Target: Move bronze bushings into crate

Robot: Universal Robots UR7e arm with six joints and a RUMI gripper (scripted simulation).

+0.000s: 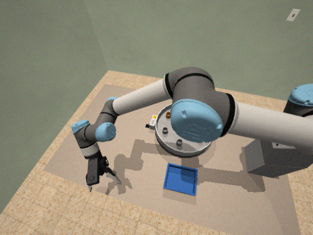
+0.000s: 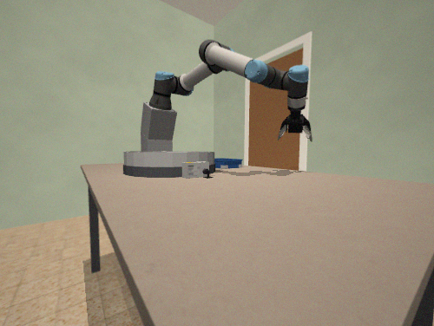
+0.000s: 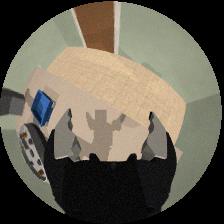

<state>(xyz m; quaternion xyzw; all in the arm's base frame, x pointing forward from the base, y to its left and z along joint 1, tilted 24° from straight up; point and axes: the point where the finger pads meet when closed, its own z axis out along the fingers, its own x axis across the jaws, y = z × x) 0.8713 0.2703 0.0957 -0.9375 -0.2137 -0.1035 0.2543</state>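
Observation:
The round grey turntable stands on the table, partly hidden by my arm's elbow. On it I see one bronze bushing [image 1: 168, 114] at the back left and two grey bushings [image 1: 165, 130] [image 1: 179, 142] toward the front; the rest of the disc is hidden. The blue crate [image 1: 181, 179] sits in front of the turntable and looks empty. My gripper [image 1: 103, 182] is open and empty, high above the table, far to the left of the crate and turntable. It also shows in the exterior view [image 2: 295, 130] and the wrist view [image 3: 110, 135].
A small white box with a black knob [image 1: 152, 121] is attached to the turntable's left side. The robot's grey base [image 1: 272, 156] stands at the right. The wrist view shows the crate [image 3: 42, 107] and the turntable [image 3: 31, 150] at its left edge.

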